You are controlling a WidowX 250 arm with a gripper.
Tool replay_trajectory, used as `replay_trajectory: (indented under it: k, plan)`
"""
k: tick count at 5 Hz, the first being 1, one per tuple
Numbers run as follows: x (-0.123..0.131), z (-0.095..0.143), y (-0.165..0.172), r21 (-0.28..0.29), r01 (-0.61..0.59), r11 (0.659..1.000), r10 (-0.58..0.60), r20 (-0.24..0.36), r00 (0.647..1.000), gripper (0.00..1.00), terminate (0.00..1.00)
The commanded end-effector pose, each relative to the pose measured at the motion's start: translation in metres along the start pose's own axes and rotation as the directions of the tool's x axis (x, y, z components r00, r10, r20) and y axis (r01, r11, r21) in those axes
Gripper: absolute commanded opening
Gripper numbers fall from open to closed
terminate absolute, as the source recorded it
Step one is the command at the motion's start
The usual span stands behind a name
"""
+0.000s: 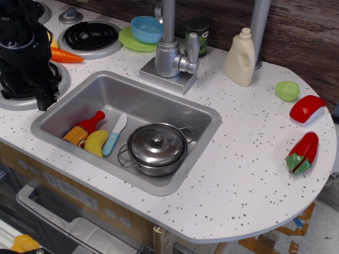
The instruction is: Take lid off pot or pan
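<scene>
In the only view, looking down on a toy kitchen counter, the pot (157, 159) sits in the near right part of the sink (204, 114), with the lid (157, 144) resting squarely on it and its small knob upright at the centre. One wire loop handle points toward the sink's right wall, the other toward the front wall.

The gripper (43, 98) hangs at the far left, above the counter at the sink's left rim, beside the stove burner (91, 36). It is well apart from the lid, which lies to its right and nearer the camera. The black arm hides the fingers, so I cannot tell how far they are spread; nothing is seen in their hold.

Between gripper and pot, on the sink floor, lie a red and orange bottle (83, 129), a yellow piece (96, 143) and a toy knife (114, 135), the knife just beside the pot's left handle. A carrot (65, 55) lies close behind the arm.
</scene>
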State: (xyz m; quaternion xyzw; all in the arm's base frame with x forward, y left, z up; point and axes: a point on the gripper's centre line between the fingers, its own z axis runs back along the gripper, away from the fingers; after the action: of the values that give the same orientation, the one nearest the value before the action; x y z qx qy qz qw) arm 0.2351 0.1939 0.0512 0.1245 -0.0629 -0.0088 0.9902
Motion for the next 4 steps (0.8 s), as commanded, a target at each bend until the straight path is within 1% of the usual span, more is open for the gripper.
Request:
replay_trajectory:
  k: [1, 2, 3, 4]
  plan:
    - [0.0, 0.0, 0.0, 0.0, 0.0, 1.0, 0.0, 0.0, 1.0, 1.0, 0.0]
    - [0.013, 0.007, -0.008, -0.01, -0.048, 0.999, 0.048, 0.004, 0.999, 1.0, 0.0]
    - [0.031, 0.018, -0.022, -0.044, -0.063, 0.997, 0.064, 0.013, 0.998, 1.0, 0.0]
    - [0.048, 0.036, -0.05, -0.044, -0.096, 0.994, 0.098, 0.049, 0.994, 1.0, 0.0]
